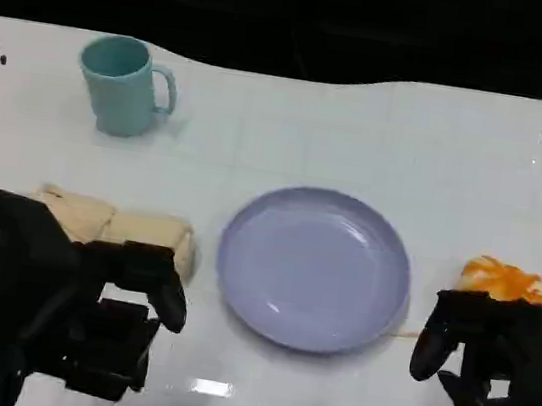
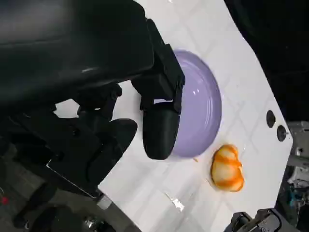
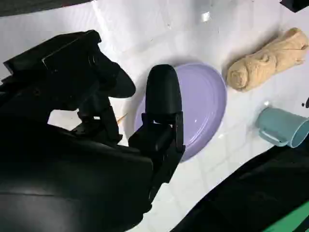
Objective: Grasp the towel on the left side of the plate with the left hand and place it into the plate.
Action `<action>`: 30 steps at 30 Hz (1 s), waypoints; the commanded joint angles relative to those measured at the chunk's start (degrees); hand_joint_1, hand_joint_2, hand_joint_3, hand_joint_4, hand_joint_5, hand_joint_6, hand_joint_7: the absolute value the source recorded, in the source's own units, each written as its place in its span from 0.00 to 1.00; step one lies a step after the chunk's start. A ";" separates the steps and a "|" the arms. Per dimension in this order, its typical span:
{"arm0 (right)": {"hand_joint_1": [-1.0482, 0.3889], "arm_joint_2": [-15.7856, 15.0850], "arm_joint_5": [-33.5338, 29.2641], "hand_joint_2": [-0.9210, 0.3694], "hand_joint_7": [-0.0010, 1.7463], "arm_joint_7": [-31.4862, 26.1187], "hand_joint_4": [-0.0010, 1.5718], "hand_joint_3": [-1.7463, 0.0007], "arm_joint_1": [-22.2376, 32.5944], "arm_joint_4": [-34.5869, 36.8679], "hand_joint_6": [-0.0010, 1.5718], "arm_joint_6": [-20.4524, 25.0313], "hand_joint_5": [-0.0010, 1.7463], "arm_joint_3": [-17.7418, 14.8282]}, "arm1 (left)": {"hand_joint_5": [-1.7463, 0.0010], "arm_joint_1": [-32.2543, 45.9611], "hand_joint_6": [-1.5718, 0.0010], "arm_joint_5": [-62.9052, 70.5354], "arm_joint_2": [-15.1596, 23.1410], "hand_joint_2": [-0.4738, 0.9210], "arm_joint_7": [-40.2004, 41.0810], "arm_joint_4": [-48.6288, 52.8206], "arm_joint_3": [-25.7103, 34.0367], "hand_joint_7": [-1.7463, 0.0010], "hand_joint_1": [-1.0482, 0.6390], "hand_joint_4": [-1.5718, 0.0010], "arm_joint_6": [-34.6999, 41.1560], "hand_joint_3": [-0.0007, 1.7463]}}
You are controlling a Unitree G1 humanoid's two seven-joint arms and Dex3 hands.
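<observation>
1. One lavender plate (image 1: 314, 268) sits at the centre of the white table (image 1: 361, 135).
2. One rolled beige towel (image 1: 116, 226) lies at nine o'clock from the plate, just beside its rim, untouched.
3. The left hand (image 1: 84, 313) hovers at the towel's six o'clock, fingers loosely curled, holding nothing.
4. The right hand (image 1: 496, 361) hovers at four o'clock, fingers loosely curled, holding nothing, beside one orange thing (image 1: 512, 282).
5. One teal mug (image 1: 121, 84) stands at eleven o'clock.
6. To grasp well, the left hand should probably move forward over the roll's middle and close across its width.

White table (image 1: 361, 135): towel (image 1: 116, 227), plate (image 1: 314, 268), mug (image 1: 121, 84).
</observation>
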 commanded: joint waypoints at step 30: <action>0.75 -0.08 -0.19 0.28 0.82 -0.45 0.47 0.38 -0.86 0.41 0.45 -1.19 1.00 0.30 | 0.04 -1.31 0.58 -0.46 -0.51 0.75 0.66 1.65 2.90 0.22 0.59 0.59 0.27 0.65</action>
